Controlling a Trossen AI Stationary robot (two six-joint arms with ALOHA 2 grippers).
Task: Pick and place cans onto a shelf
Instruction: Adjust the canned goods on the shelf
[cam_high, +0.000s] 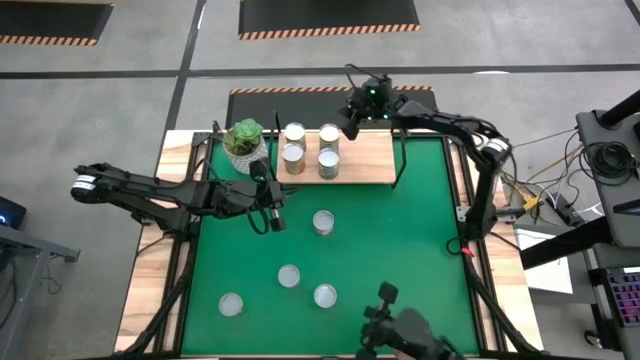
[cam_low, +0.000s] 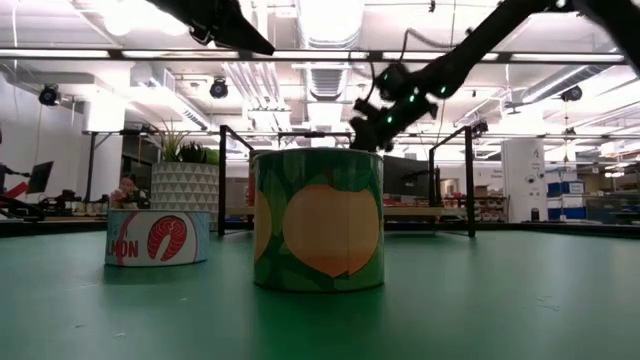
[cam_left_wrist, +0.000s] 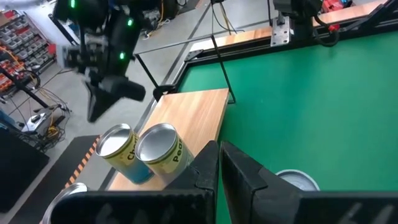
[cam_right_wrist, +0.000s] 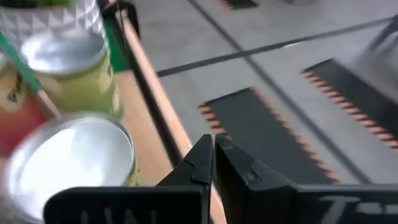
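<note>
Four cans (cam_high: 311, 149) stand on the shelf (cam_high: 365, 160); four more lie on the counter's green mat (cam_high: 400, 240). Right tool (cam_high: 352, 120), closed and empty, hovers beside the shelved cans and could topple them. Left tool (cam_high: 272, 215), closed and empty, near the shelf.

**A:** What carries everything?

**B:** A wooden table (cam_high: 150, 290) covered by a green mat (cam_high: 400, 240). At its far edge lies a light-wood shelf (cam_high: 365, 160) with thin black posts at its ends.

**A:** What sits on the shelf?

**B:** Four cans (cam_high: 310, 150) in a tight square at its left end, two behind two. A white pot with a green plant (cam_high: 244, 143) stands just left of them.

**A:** And on the mat?

**B:** Four more cans, apart from each other: one (cam_high: 323, 222) near the middle, three (cam_high: 289, 276) nearer the front edge.
</note>
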